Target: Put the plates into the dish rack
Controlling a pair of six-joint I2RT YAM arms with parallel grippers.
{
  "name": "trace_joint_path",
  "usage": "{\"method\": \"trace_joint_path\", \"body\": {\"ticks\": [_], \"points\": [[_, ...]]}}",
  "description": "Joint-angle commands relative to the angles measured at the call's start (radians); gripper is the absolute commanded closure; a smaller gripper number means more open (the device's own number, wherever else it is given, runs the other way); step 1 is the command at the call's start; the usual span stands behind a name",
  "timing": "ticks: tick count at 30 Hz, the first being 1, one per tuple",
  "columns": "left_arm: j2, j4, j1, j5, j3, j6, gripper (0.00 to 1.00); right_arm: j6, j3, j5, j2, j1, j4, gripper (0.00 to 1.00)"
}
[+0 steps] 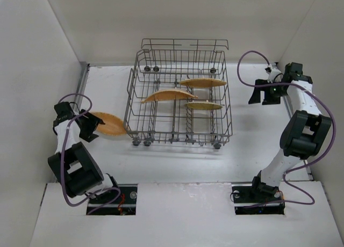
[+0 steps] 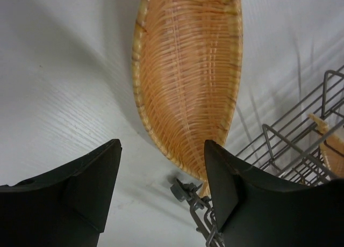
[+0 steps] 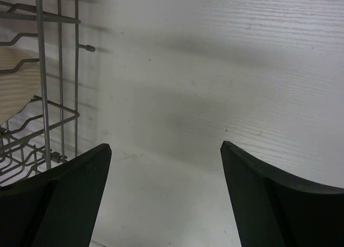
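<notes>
— Where are the plates sitting right now?

— Three are standing on edge among the tines of the dish rack (image 1: 177, 137). The back plate (image 1: 203, 82) is sitting to the right. The middle plate (image 1: 169, 95) is tilting so that part of its face is showing. The front plate (image 1: 204, 105) is standing on the right, nearer the arms.

— And the fourth one?

— The leaf-shaped plate (image 1: 110, 124) is lying on the table (image 1: 161, 166), outside the rack, by its front left corner. Its rack-side end is reaching close to a small wheel (image 1: 135, 143) (whether it is touching the wire, I cannot tell).

— What is the left gripper doing?

— The left gripper (image 1: 91, 126) is hovering low at that plate's left side. Its jaws are standing partly apart and are not clamping anything. In the wrist view the woven tip is showing between the two fingers, just beside one finger (image 2: 231, 188).

— And the other arm?

— The right gripper (image 1: 263, 94) is hanging to the right of the rack, well apart from every plate. Its jaws are spreading wide with nothing between them. A purple cable (image 1: 252, 55) is looping above it.
</notes>
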Motion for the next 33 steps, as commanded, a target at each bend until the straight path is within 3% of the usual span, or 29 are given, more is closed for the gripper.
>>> {"method": "trace_joint_path", "body": {"ticks": [1,12,25,33], "points": [[0.026,0.045,0.016,0.017,-0.015,-0.044,0.39,-0.014,0.061,0.008,-0.006,0.008,-0.021,0.11],[0.14,0.088,0.026,0.033,-0.031,-0.051,0.49,-0.014,0.116,0.028,0.025,0.008,-0.057,0.12],[0.331,0.15,0.001,0.04,0.08,-0.071,0.6,-0.011,0.236,0.048,0.079,0.016,-0.123,0.12],[0.379,0.145,-0.048,0.031,0.159,-0.053,0.91,0.0,0.233,0.048,0.079,0.031,-0.118,0.12]]}}
